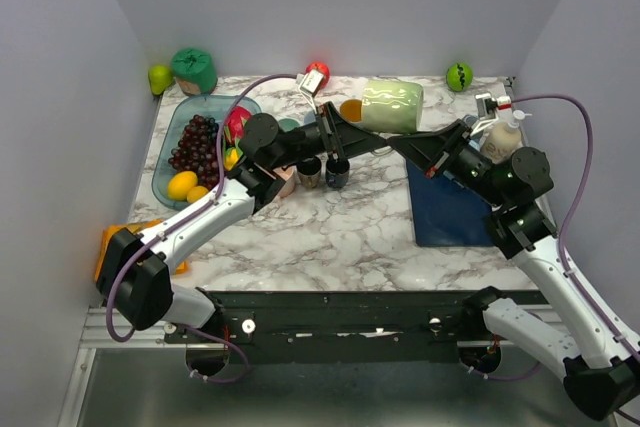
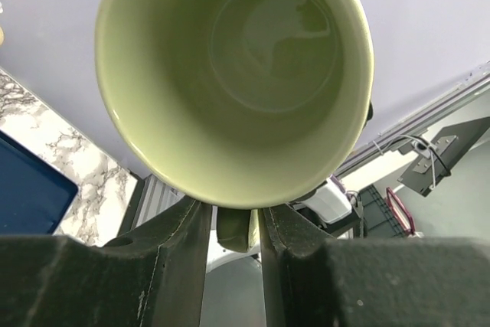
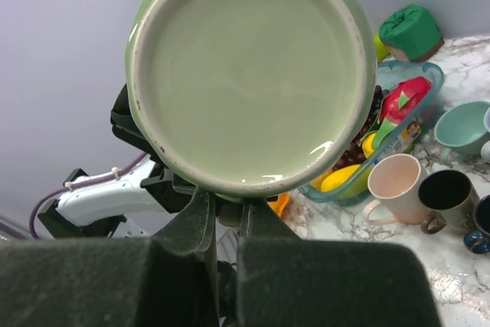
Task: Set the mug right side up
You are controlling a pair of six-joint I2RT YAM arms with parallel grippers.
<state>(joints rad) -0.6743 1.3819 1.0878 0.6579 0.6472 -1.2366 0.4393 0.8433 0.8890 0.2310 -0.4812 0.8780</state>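
Observation:
The light green mug (image 1: pixel 391 105) is held on its side in the air above the back middle of the table. In the left wrist view I look into its open mouth (image 2: pixel 253 59). In the right wrist view I see its flat base (image 3: pixel 249 67). My left gripper (image 2: pixel 233 216) is closing on the mug's handle (image 2: pixel 234 232) from the mouth side; it also shows in the top view (image 1: pixel 352 133). My right gripper (image 3: pixel 230 206) is shut on the same handle from the base side, and shows in the top view (image 1: pixel 418 147).
A teal tray (image 1: pixel 170 152) with grapes and fruit lies at the left. A pink cup (image 3: pixel 394 181) and dark cups (image 1: pixel 337 171) stand mid-table. A blue mat (image 1: pixel 455 215) lies at the right, a soap bottle (image 1: pixel 503 137) behind it. Toy fruit lines the back wall.

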